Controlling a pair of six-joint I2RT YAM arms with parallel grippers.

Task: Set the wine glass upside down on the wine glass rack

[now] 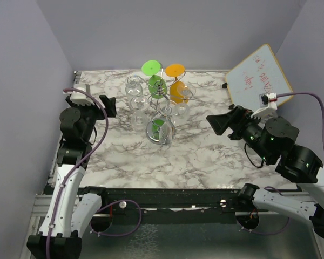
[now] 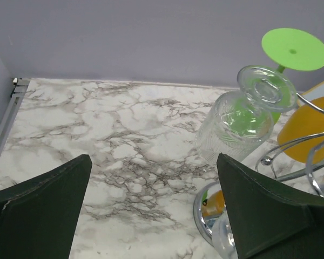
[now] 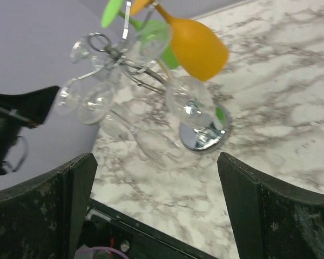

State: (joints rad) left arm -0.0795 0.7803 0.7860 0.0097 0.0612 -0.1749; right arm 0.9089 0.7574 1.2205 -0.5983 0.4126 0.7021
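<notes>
I am reading both arms as unloaded. The left jaws [image 2: 154, 216] are standing wide with nothing between them, and the right jaws [image 3: 156, 210] are standing wide and empty as well.

The wine glass [image 2: 238, 127] that I am taking as the task's thing is a clear, ribbed one. It is hanging on the wine glass rack [image 3: 201, 139], ahead of the left jaws and to their right, above the level of the fingertips and apart from them. Its long axis is running near vertical, foot up and mouth down, with a slight tilt.

From the right jaws the rack is lying ahead and slightly left, with the green glass [image 1: 150, 67] and the orange glass [image 3: 197, 48] hanging on its far side. The left jaws are sitting nearer to the ribbed glass, and the rack post is standing between that glass and the right jaws.

I am seeing no glass standing free on the surface [image 2: 124, 135]. One low clear glass [image 3: 154, 144] is lying ahead of the right jaws, near the rack's base. I cannot tell whether it is hanging or resting on the surface.

I am judging the placement as done or close to done. Any correction would be falling to the left arm.
</notes>
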